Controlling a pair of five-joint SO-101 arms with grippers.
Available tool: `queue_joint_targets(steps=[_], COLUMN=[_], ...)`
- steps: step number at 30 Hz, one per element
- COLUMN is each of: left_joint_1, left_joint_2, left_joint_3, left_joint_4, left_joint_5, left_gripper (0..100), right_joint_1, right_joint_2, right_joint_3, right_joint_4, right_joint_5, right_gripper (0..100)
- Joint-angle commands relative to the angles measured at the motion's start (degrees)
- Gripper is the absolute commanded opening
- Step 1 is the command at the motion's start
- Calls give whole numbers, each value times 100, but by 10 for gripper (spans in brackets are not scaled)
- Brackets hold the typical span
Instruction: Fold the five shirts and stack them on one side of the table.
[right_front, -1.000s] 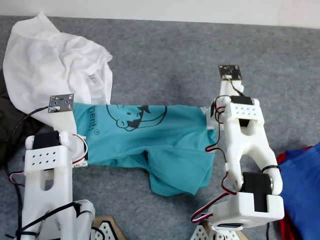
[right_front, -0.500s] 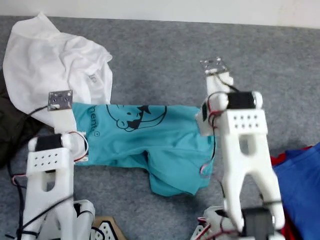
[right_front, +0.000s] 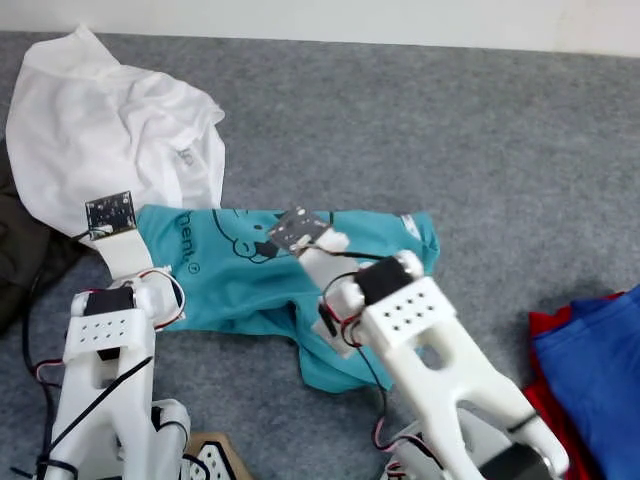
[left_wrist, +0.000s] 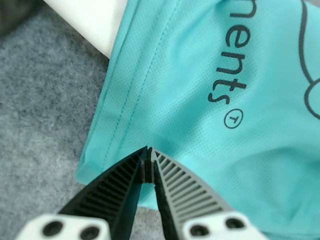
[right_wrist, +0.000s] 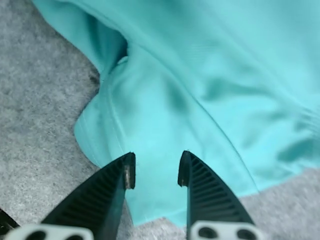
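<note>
"Where is the shirt?"

"The teal shirt with dark print (right_front: 230, 285) lies bunched up in the middle of the fuzzy grey table (right_front: 470, 130). One corner is right beside the crumpled white shirt (right_front: 100, 130)."

"And your grippers?"

"My left gripper (left_wrist: 148, 165) is squeezed tight at the teal shirt's side hem. I cannot tell if cloth is caught. My right gripper (right_wrist: 155, 172) is a little way open, just over the bunched lower part."

blue shirt (right_front: 600, 380): cut by edge | red shirt (right_front: 545, 322): mostly hidden beneath
</note>
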Motion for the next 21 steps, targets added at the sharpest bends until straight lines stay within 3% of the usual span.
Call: queue_joint_targets(steps=[1, 8, 21], left_joint_1=[57, 57, 57], left_joint_2=[-40, -40, -40], left_joint_3=[127, 145, 163], left_joint_4=[-387, -404, -404], left_joint_5=[44, 44, 35], left_gripper=[10, 10, 10], right_joint_1=[-435, -1218, -760], right_joint_2=[303, 497, 549], right_joint_3=[48, 84, 725], right_joint_4=[-295, -347, -1138], right_joint_5=[-26, -193, 105], right_gripper=[145, 145, 176])
